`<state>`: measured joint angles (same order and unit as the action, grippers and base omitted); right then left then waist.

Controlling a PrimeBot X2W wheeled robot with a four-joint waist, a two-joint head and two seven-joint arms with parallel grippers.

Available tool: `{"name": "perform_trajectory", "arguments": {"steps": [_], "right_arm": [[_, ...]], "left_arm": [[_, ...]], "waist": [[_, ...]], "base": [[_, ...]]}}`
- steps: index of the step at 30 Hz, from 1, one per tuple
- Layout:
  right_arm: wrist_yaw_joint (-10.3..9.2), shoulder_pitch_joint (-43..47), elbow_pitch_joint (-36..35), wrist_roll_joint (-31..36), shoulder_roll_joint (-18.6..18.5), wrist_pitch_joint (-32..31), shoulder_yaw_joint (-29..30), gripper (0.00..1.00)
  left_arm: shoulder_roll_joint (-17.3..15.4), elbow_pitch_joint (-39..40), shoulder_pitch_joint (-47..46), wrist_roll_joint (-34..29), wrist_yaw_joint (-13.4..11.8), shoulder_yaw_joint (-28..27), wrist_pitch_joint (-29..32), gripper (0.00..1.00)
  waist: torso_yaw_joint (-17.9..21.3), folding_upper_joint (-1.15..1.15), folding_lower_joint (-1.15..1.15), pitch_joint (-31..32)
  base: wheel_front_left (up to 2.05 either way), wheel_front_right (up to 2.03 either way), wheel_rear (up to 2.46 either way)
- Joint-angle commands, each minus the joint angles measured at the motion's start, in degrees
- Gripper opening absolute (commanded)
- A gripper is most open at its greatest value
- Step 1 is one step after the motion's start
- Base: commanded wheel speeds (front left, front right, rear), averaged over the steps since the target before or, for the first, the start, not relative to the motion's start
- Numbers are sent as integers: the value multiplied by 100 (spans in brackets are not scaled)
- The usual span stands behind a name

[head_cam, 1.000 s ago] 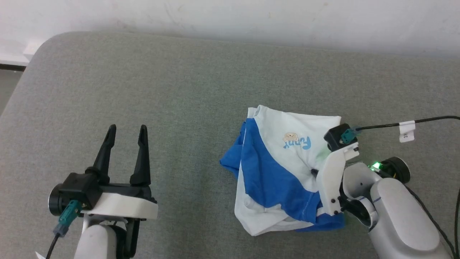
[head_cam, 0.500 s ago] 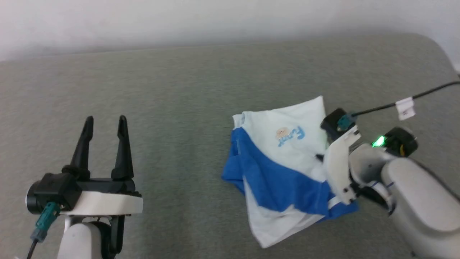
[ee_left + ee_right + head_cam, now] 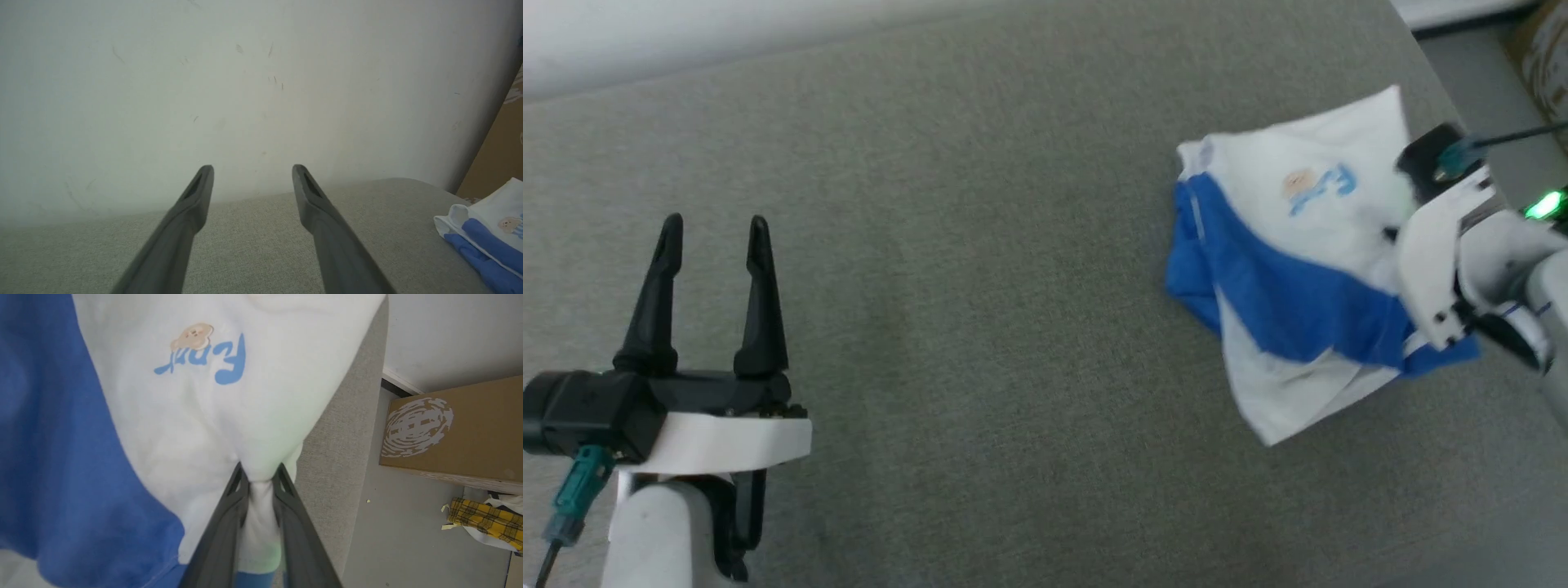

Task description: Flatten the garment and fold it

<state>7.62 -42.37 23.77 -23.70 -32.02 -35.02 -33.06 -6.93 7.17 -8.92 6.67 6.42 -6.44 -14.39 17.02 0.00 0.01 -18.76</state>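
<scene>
The garment is a crumpled white T-shirt with blue sleeves and a small cartoon print, lying near the right end of the grey padded surface. My right gripper is shut on a pinch of its white fabric just below the print, and the cloth fans out from the fingertips. In the head view the right gripper sits at the garment's right side, its fingers hidden behind the white wrist mount. My left gripper stands open and holds nothing at the lower left, far from the garment.
The padded surface ends just right of the garment, with bare floor beyond. A cardboard box and a yellow plaid cloth lie on that floor. A pale wall runs along the far edge.
The head camera has swung, shifting the whole picture. My right gripper has stayed shut on the white fabric, and the garment's upper right corner now stands up in a peak.
</scene>
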Motion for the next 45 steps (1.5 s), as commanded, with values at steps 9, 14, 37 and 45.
{"name": "perform_trajectory", "arguments": {"steps": [9, 14, 37, 45], "right_arm": [[-13, -693, 845, 598, -187, 518, 491, 0], [-13, -903, 1316, 828, -96, 738, 939, 0], [-13, -966, 1172, 1572, 119, 2888, 2322, 100], [-13, 58, -608, 1169, 841, 3983, 3027, 100]], "left_arm": [[-226, 331, -248, -99, -74, -16, 259, 100], [-274, 420, -323, -108, -80, 26, 320, 100], [-135, -34, -250, 39, -192, 155, 80, 100], [71, -382, -53, 115, -280, 266, -25, 100]], "waist": [[372, 0, -1, -1073], [304, 0, -1, -1237], [-172, 0, -1, -256], [-719, 0, -1, 674]], "base": [[0, 0, 0], [0, 0, 0], [0, 0, 0], [0, 0, 0]]}}
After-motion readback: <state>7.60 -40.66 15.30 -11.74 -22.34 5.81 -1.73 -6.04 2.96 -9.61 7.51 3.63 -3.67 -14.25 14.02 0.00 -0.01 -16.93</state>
